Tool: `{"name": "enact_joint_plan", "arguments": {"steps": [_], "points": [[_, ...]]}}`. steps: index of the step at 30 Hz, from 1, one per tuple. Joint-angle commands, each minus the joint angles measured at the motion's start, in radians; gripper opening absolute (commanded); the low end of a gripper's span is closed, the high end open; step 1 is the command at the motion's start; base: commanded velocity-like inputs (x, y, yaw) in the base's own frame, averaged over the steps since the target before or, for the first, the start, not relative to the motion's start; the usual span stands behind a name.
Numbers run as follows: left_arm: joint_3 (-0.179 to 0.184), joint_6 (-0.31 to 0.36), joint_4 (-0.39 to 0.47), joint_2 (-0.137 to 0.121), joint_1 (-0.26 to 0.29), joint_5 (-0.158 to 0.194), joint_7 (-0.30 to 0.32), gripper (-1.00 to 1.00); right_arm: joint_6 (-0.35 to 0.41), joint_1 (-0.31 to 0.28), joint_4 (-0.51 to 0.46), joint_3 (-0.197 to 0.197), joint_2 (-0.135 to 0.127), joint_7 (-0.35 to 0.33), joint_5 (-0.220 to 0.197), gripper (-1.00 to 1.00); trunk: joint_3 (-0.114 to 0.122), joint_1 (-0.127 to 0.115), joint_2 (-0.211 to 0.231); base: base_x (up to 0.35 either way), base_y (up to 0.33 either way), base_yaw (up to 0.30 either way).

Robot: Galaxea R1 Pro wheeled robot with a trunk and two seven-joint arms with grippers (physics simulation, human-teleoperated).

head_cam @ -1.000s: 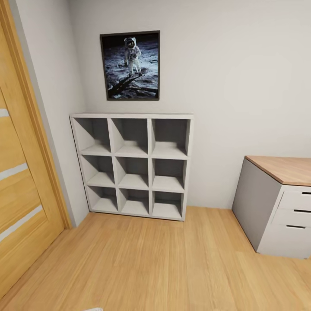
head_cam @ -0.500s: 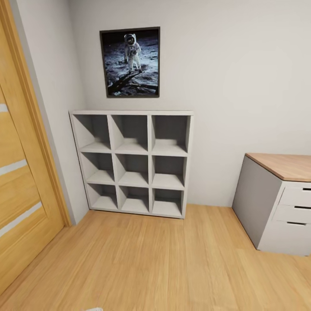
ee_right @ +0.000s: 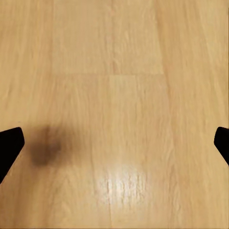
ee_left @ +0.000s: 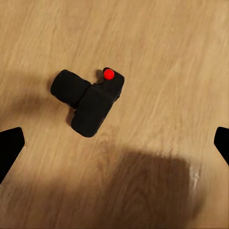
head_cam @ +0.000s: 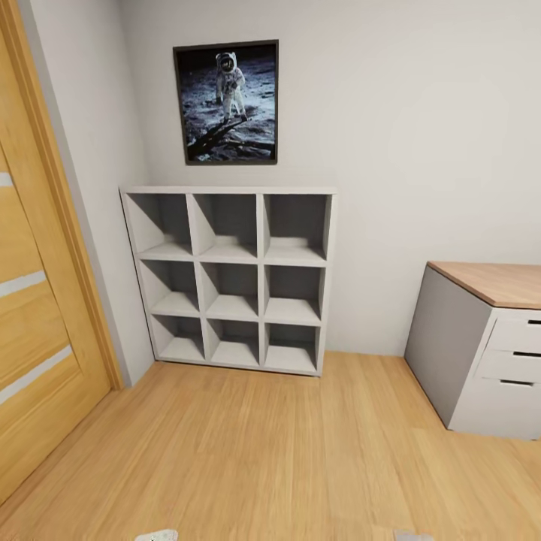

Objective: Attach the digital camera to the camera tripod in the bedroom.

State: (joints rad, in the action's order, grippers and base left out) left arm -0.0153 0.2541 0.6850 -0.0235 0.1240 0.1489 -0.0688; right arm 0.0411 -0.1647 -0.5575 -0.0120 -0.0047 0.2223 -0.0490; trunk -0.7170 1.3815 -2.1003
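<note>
One small black chunky digital camera (ee_left: 90,101) with red round button, lying tilted on light wood floor (ee_left: 162,47), lens barrel pointing away from button, between spread-apart left claw (ee_left: 114,143) tips, right claw (ee_right: 114,143) likewise apart.

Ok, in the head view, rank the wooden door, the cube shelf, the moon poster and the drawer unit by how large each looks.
1. Cube shelf and wooden door: close, and the door is cut off by the frame edge and nearer, so unranked.
2. Drawer unit, also partly cut off.
3. Moon poster, smallest.

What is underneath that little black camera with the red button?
The digital camera lies on a light wood floor, between the left gripper's wide-spread fingertips. The patch of floor directly beneath its body is covered.
</note>
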Motion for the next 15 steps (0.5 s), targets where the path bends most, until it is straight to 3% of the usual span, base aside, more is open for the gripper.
{"name": "enact_joint_plan", "arguments": {"steps": [1,7,15], "points": [[0.002,0.006,0.003,0.001,0.0,0.011,-0.016,1.0,0.009,-0.009,-0.006,0.001,0.0,0.007,-0.007,1.0,-0.004,0.004,-0.008,0.0,0.0,0.0],[0.003,0.008,-0.01,0.002,0.01,0.016,-0.051,1.0,0.018,-0.05,0.024,0.003,0.002,0.018,-0.001,1.0,-0.023,0.027,-0.05,0.0,0.0,0.0],[0.001,0.003,-0.009,-0.022,0.013,0.024,-0.058,1.0,0.026,-0.061,0.036,0.011,0.007,0.011,0.007,1.0,-0.048,0.057,-0.106,0.0,0.0,0.0]]}}
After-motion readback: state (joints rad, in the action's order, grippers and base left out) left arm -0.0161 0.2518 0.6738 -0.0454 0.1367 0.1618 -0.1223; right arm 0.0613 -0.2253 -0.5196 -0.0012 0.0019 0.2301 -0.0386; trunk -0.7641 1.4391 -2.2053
